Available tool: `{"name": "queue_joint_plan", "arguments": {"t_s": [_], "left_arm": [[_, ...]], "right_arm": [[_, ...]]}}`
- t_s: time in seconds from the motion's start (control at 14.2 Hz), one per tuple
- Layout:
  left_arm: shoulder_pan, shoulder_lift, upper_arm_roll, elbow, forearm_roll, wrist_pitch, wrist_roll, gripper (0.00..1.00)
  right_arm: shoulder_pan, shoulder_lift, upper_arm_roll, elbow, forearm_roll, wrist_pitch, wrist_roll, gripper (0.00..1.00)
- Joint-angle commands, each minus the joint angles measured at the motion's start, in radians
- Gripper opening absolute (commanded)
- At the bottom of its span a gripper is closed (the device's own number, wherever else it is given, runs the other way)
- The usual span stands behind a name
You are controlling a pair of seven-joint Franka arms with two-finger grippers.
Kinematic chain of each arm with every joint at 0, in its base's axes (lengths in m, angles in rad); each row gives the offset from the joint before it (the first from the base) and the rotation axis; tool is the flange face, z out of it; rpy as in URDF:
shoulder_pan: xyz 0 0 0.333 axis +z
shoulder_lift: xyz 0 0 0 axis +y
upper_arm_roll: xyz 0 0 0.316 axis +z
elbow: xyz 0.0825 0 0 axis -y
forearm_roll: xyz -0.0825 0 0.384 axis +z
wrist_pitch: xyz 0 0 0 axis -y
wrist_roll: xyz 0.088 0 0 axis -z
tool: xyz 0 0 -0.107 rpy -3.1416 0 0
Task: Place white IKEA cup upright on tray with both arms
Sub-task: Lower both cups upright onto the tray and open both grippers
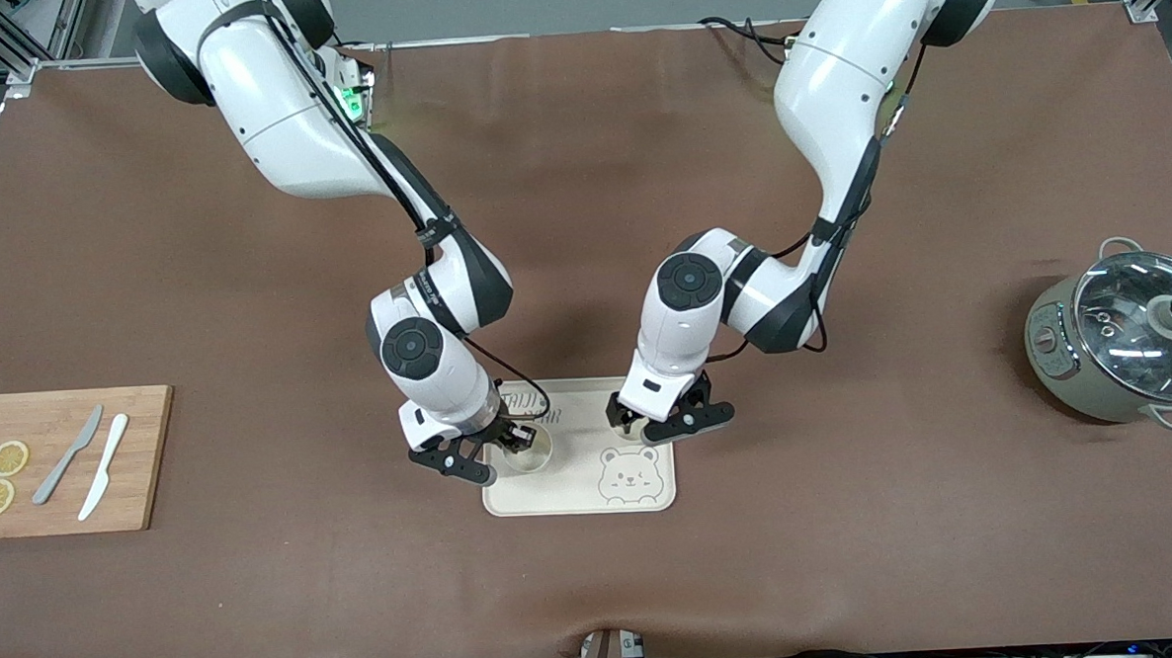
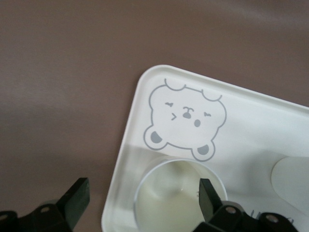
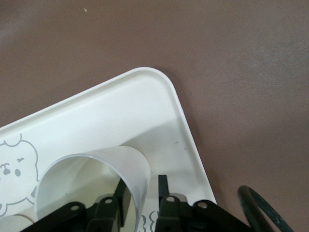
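Cups (image 1: 525, 454) on tray (image 1: 579, 497), brown table (image 1: 851, 515)

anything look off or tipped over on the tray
Nothing stands out. One white cup stands upright on the tray, its wall between the right gripper's opening fingers; a second cup stands upright under the open left gripper.

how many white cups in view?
2, both upright on the tray. First cup sits under the right gripper, toward the right arm's end. Second cup sits under the left gripper, toward the left arm's end. None appear hidden.
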Motion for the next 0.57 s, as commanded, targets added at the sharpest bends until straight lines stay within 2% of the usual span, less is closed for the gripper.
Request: {"name": "queue_joint_plan", "arguments": {"t_s": [0.0, 0.14, 0.35, 0.49], "left_arm": [[0.026, -0.086, -0.002, -0.013, 0.019, -0.111, 0.004, 1.00], [0.080, -0.133, -0.013, -0.014, -0.022, -0.157, 0.100, 1.00], [0.181, -0.212, -0.012, -0.014, -0.136, -0.256, 0.347, 1.00], [0.262, -0.239, -0.013, -0.014, -0.139, -0.299, 0.497, 1.00]], "right_arm": [[0.011, -0.003, -0.012, 0.029, -0.019, -0.016, 0.028, 1.00], [0.002, -0.030, -0.010, 0.027, -0.016, -0.031, 0.025, 1.00], [-0.002, -0.114, -0.009, 0.029, -0.014, -0.129, 0.019, 1.00], [-0.005, -0.208, -0.009, 0.027, -0.014, -0.279, 0.017, 1.00]]}}
